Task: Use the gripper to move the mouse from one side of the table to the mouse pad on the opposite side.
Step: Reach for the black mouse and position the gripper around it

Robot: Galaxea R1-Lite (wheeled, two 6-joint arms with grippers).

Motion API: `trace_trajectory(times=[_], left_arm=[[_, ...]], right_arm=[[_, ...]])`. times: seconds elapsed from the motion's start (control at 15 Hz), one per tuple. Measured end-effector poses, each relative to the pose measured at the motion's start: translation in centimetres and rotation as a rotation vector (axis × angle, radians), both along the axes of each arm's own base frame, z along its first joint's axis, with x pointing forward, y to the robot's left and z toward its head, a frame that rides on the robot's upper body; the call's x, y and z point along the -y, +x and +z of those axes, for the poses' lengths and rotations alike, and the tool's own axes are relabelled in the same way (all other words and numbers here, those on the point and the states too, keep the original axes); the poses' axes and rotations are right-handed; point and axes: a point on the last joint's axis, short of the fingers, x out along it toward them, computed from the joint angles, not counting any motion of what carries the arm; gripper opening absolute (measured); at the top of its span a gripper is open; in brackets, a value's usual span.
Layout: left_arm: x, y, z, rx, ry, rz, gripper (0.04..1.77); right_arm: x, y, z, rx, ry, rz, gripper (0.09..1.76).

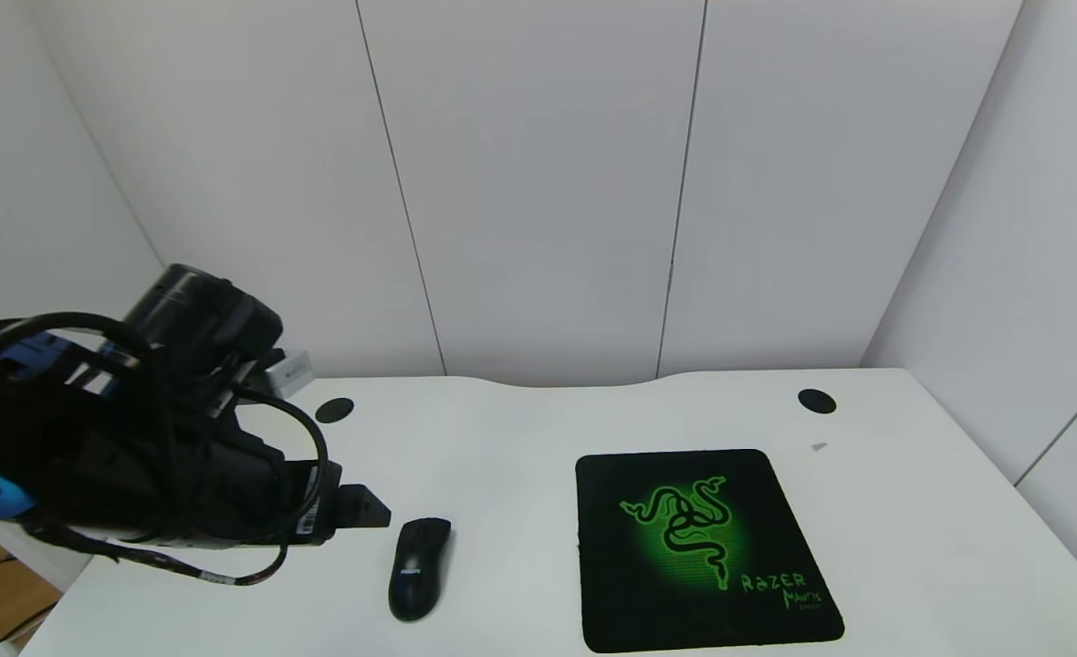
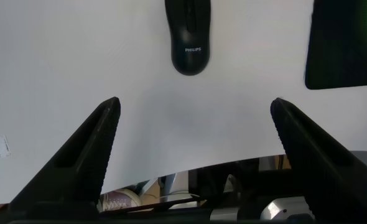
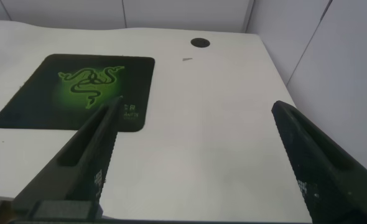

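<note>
The black mouse (image 1: pixel 420 566) lies on the left part of the white table (image 1: pixel 520 438), lengthwise, just right of my left gripper (image 1: pixel 365 507). In the left wrist view the mouse (image 2: pixel 188 37) with its PHILIPS lettering lies ahead of my open, empty left gripper (image 2: pixel 194 102), not between the fingers. The black mouse pad (image 1: pixel 703 547) with the green snake logo lies flat right of the middle, empty. My right gripper (image 3: pixel 196 106) is open and empty above the table's right part, with the mouse pad (image 3: pixel 78 90) ahead of it; this gripper is out of the head view.
Two round black grommets (image 1: pixel 334 410) (image 1: pixel 816 401) sit near the table's curved back edge, with a small grey speck (image 1: pixel 819 446) near the right one. White wall panels close the back and sides. The table's front edge shows close under my left gripper (image 2: pixel 190 171).
</note>
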Motion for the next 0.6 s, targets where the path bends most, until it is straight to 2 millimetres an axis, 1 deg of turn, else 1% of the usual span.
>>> trace_trajectory(times=[0.33,0.6], left_arm=[[1.3,3.3,-3.2,-0.106,0.045,0.020,1.72],[2.1,5.5,-5.8,-0.161,0.065,0.030,1.72]], right_arm=[[0.0,0.0,0.0,0.000,0.000,0.000,1.71],[0.0,0.0,0.0,0.000,0.000,0.000,1.71]])
